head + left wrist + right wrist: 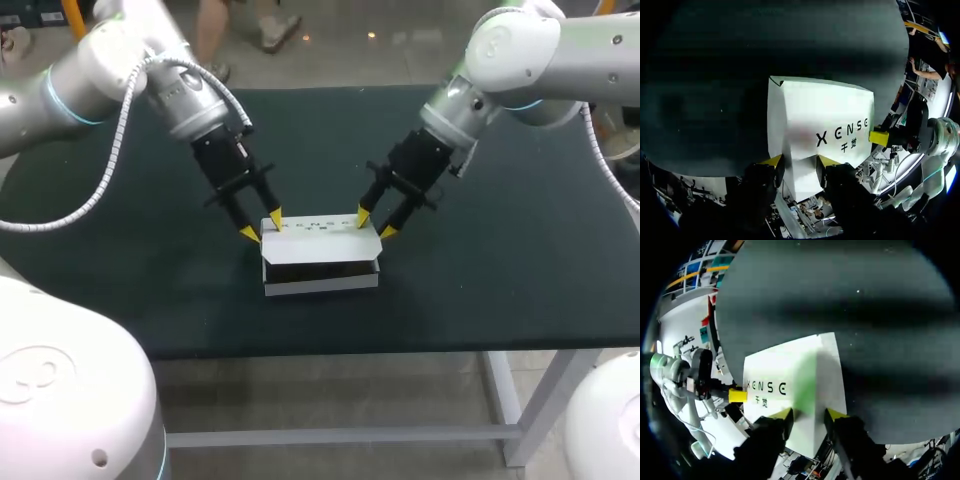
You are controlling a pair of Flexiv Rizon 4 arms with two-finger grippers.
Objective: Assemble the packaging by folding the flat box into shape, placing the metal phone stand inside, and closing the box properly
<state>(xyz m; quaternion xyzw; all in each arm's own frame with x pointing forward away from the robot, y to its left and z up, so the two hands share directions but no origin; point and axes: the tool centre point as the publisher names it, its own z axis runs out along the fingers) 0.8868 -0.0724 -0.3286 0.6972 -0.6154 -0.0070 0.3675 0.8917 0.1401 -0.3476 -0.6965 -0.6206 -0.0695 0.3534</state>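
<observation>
The white box stands in the middle of the dark table, its printed lid tilted over a dark gap along the front. What lies inside is hidden. My left gripper is at the lid's back left corner, and my right gripper is at its back right corner. In the left wrist view the box narrows to an end flap that fills the gap of the left gripper, with both fingers touching it. The right wrist view shows the same: the box sits gripped in the right gripper.
The dark table mat spreads bare on both sides of the box. Its front edge lies a short way in front of the box. Each wrist view catches a yellow fingertip of the other arm beyond the lid.
</observation>
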